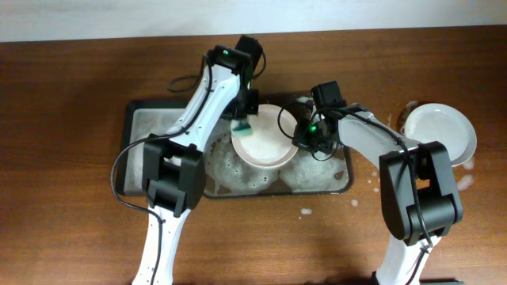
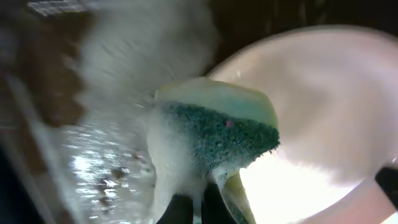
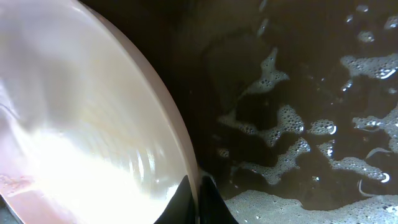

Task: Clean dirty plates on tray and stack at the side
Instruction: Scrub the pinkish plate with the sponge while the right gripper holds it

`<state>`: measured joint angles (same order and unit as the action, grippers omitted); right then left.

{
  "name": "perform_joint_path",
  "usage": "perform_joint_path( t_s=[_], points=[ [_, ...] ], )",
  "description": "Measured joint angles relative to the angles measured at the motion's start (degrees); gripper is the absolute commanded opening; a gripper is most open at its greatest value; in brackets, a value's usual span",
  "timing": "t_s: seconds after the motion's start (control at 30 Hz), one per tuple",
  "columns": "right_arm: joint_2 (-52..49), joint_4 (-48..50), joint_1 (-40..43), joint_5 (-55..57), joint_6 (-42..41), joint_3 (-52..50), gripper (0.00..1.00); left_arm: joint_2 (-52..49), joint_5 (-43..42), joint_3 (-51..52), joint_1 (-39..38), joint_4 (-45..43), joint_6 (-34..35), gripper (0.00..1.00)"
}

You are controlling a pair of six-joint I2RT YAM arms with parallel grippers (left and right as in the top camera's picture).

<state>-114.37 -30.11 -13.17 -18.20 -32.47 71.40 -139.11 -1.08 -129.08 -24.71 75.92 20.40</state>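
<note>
A white plate [image 1: 268, 142] is held tilted over the soapy dark tray [image 1: 135, 119]. My right gripper [image 1: 303, 136] is shut on its right rim, seen in the right wrist view [image 3: 198, 199] with the plate [image 3: 81, 124] to the left. My left gripper [image 1: 245, 119] is shut on a green sponge [image 1: 242, 129] at the plate's left edge. In the left wrist view the foamy sponge [image 2: 217, 127] sits against the plate [image 2: 323, 106], with my fingers [image 2: 198, 210] pinching it. A second plate [image 1: 440, 131] rests on the table at the right.
Foam and water cover the tray floor [image 3: 311, 124]. Wet drops [image 1: 305, 212] lie on the wooden table [image 1: 63, 95] in front of the tray and by the right plate.
</note>
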Motion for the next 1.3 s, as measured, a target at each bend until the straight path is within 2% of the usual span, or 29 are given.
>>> perform_joint_path(
  t_s=[0.13, 0.3, 0.5, 0.73, 0.9, 1.1, 1.3],
  points=[
    [0.0, -0.02, 0.0, 0.02, 0.0, 0.0, 0.04, -0.02, -4.31, 4.24, -1.64, -2.49, 0.9, 0.01],
    [0.0, -0.02, 0.0, 0.04, -0.04, 0.0, 0.04, -0.02, -5.73, 6.47, -5.84, -6.19, 3.69, 0.01],
    [0.0, -0.02, 0.11, 0.39, -0.11, 0.0, 0.04, 2.4, -7.34, 15.61, -6.08, -17.29, 8.9, 0.0],
    [0.0, 0.0, 0.11, 0.35, 0.17, 0.0, 0.04, 3.32, -10.56, 18.03, -3.19, -16.0, 10.12, 0.01],
    [0.0, 0.0, 0.11, 0.35, 0.17, 0.0, 0.04, 3.61, -7.48, 18.14, -0.04, -13.62, 9.14, 0.01],
    [0.0, 0.0, 0.11, 0.35, 0.17, 0.0, 0.04, 3.91, 2.19, 18.14, -0.92, -13.2, 6.49, 0.01],
    [0.0, 0.26, -0.2, -0.26, 0.17, 0.0, 0.04, 3.78, 6.25, 17.16, -1.53, -10.97, 6.19, 0.0]
  ],
)
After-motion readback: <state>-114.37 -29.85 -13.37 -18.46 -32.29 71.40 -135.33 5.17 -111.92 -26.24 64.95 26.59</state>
